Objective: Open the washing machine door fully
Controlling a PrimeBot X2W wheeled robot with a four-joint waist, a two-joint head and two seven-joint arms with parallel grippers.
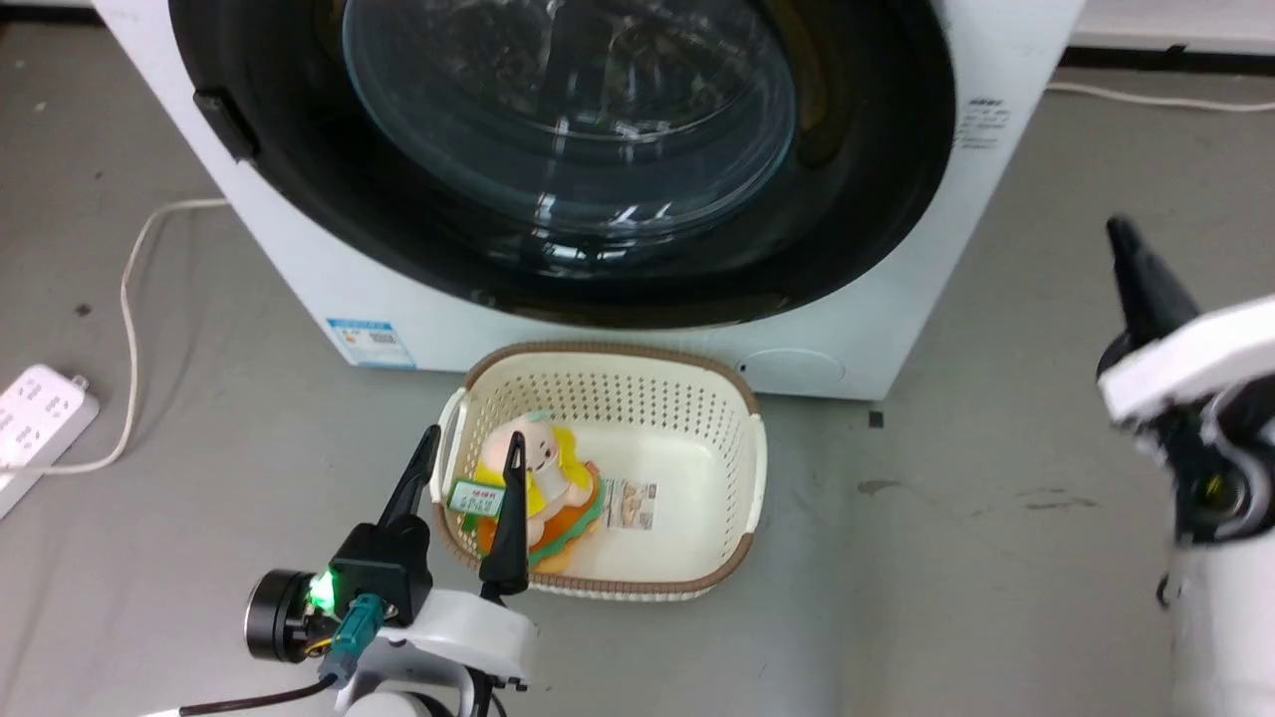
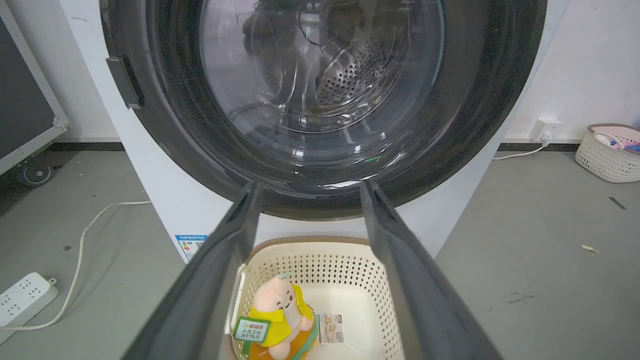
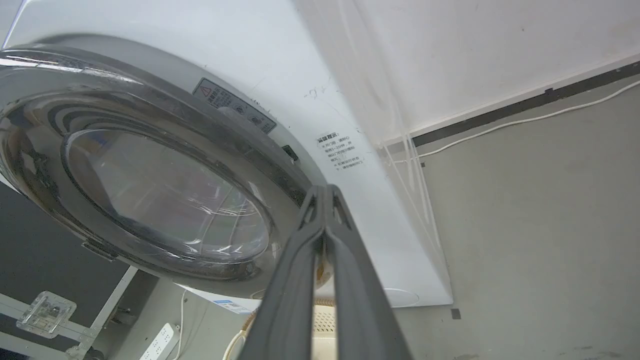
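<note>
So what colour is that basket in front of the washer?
The basket is cream with a brown rim; head view shows it best.

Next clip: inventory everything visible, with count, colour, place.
washing machine: 1, white, centre
washing machine door: 1, glossy black, clear glass, closed
sticker: 1, blue, low on machine front
basket: 1, cream, brown rim, floor before machine
plush toy: 1, pink-yellow, inside basket, left
power strip: 1, white, floor far left
cable: 1, white, floor left of machine
second basket: 1, pale, far right in left wrist view
left gripper: 1, dark, open, near basket
right gripper: 1, dark, shut, empty, right of machine
</note>
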